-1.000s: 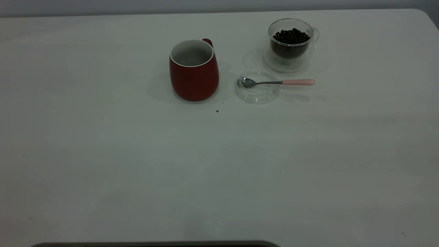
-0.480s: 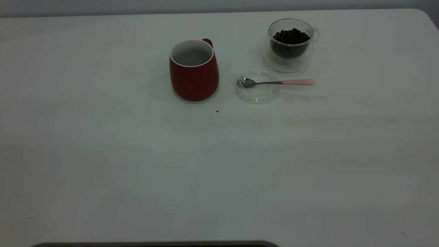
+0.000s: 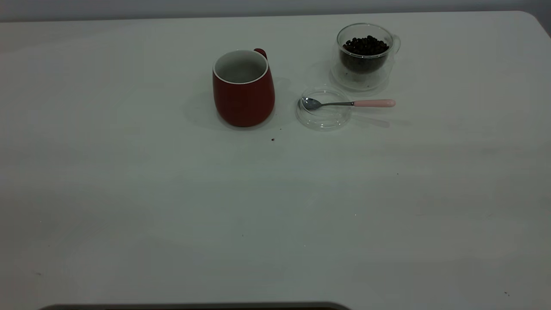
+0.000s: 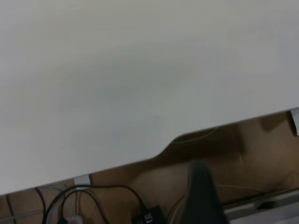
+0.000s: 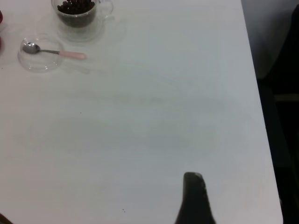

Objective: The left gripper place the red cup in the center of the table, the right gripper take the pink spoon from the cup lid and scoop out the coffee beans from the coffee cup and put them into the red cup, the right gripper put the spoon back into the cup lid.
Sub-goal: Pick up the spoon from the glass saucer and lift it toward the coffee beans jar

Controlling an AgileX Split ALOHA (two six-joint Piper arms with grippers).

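My right gripper [image 5: 195, 198] hangs over bare worktop [image 3: 172, 215], well apart from the pink spoon [image 3: 348, 103]; whether it is spread I cannot tell. The spoon's bowl rests in the cup lid [image 3: 323, 115], handle pointing away from the red cup [image 3: 243, 88].

On my table [image 3: 129, 193]: red cup [image 3: 243, 88], upright, empty; cup lid [image 3: 323, 114] just beside it holding pink spoon [image 3: 348, 103]; behind, coffee cup [image 3: 364, 56] with coffee beans [image 3: 365, 45].
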